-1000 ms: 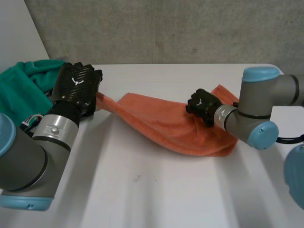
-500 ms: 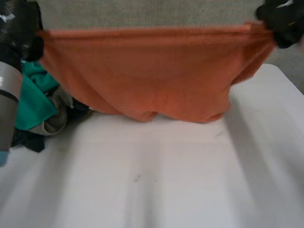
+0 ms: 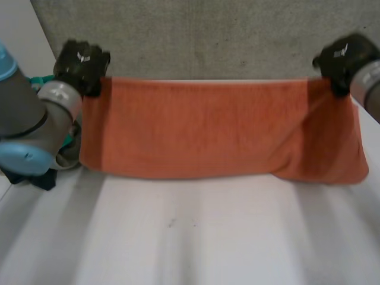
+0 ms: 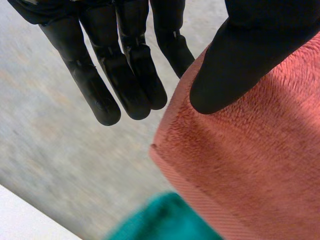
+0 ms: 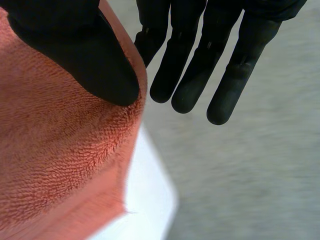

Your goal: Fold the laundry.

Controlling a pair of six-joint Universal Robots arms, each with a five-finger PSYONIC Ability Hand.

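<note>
The bare white tabletop [image 3: 190, 237] lies nearest, in front of the orange terry-cloth towel [image 3: 202, 127]. The towel hangs as a wide, flat band, pulled taut along its upper edge, and its lower edge appears to rest on the tabletop. The lower corner on the right-hand side bulges out past the rest of the towel and is a little bunched.

The left hand [image 3: 82, 64] holds the towel's upper left corner. In the left wrist view its thumb [image 4: 245, 55] presses on the nap just inside the towel's side edge, one of the fingers runs in behind that edge, and the other fingers [image 4: 107, 95] stretch straight and close together beside the towel, clear of it. The grey left arm [image 3: 35, 124] with its light-blue cap sits just beside the towel's left edge.

The right hand [image 3: 341, 59] holds the towel's upper right corner in the same way. In the right wrist view its thumb [image 5: 85, 55] bears down on the cloth at the edge, one finger passes behind it, and the remaining fingers [image 5: 200, 70] reach out straight next to the towel without touching it.

A teal green cloth [image 4: 165, 220] lies beyond the towel's left corner, partly behind the left arm. Behind the towel stands a rough grey concrete wall [image 3: 208, 35].
</note>
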